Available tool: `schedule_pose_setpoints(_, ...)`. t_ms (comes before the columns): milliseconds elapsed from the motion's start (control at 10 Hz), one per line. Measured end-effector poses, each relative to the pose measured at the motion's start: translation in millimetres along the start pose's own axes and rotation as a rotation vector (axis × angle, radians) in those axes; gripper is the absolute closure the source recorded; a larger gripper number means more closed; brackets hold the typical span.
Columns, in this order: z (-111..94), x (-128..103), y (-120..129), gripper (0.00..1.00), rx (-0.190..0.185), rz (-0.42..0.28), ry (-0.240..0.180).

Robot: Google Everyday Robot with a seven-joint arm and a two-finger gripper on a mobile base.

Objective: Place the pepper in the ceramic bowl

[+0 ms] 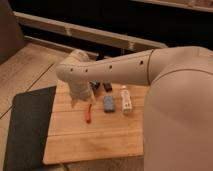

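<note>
The slim red-orange pepper (89, 112) lies on the wooden table (95, 137), left of centre. My gripper (93, 89) hangs from the white arm's wrist well above the pepper's far end, and its dark tips are largely hidden by the wrist. A small dark shape (107, 86) shows under the arm at the table's far side. I cannot tell whether it is the ceramic bowl, which is otherwise hidden by the arm.
A blue rectangular block (108, 103) lies right of the pepper, and a white tube-like object (125, 98) right of that. A dark mat (25, 127) lies on the floor left of the table. My white arm (165, 95) covers the right side.
</note>
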Motion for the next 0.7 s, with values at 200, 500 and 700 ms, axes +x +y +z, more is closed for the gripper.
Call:
schedule_pose_setpoints(200, -22, -33, 13, 0.35, -0.02, -0.138, -0.172)
schedule_pose_setpoints(500, -19, -35, 10, 0.35, -0.077, -0.164, -0.246)
schedule_pose_setpoints(700, -7, -31, -4, 0.35, -0.072, -0.108, -0.235)
